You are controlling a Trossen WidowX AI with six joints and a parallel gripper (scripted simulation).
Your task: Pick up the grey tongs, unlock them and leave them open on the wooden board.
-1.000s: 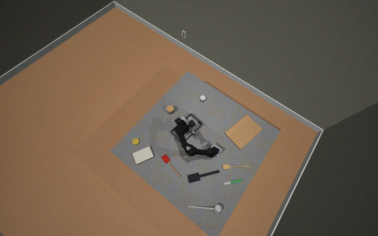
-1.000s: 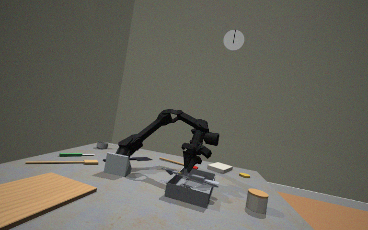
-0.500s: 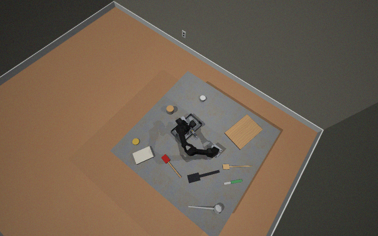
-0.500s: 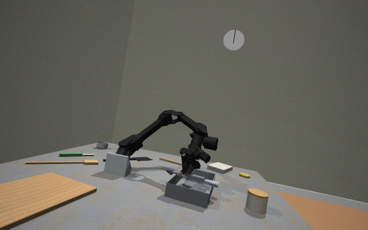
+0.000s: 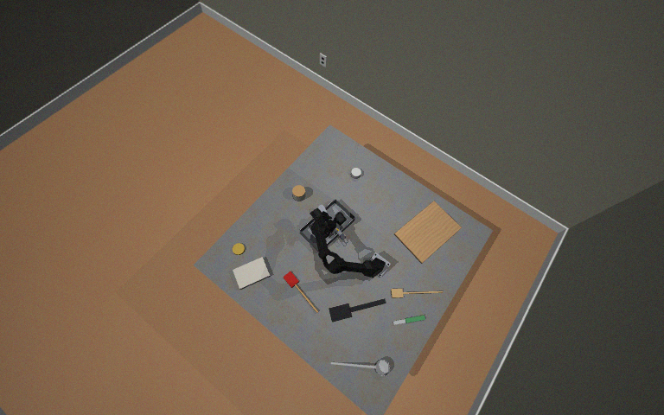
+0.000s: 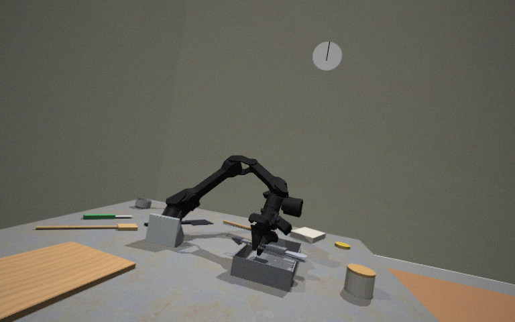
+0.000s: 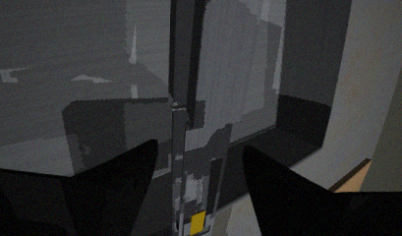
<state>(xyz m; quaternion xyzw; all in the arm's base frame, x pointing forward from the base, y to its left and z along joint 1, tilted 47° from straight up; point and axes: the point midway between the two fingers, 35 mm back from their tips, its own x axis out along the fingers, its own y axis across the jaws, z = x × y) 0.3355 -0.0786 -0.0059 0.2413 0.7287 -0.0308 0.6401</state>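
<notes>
The grey tongs [image 5: 343, 239] [image 6: 298, 255] [image 7: 207, 169] lie across the roasting tin [image 6: 262, 276] [image 7: 311, 64], with one end past its near wall in the wrist view. A yellow mark [image 7: 198, 223] shows on them at the bottom of the wrist view. My gripper [image 6: 257, 251] [image 7: 201, 149] points down over the tin and is open. Its fingers stand on either side of the tongs, with a gap on each side in the wrist view. The arm hides most of the tongs in the top view. The wooden board [image 5: 428, 231] [image 6: 53, 267] lies apart from the tin.
A wooden-lidded jar [image 5: 298, 191] [image 6: 360, 283] and a small white pot [image 5: 355, 172] stand near the tin. A white block [image 5: 251, 272] [image 6: 307, 234], a yellow disc [image 5: 238, 248] [image 6: 342, 245], a red spatula [image 5: 290, 278], a black turner [image 5: 341, 312] and a ladle [image 5: 383, 365] lie farther off.
</notes>
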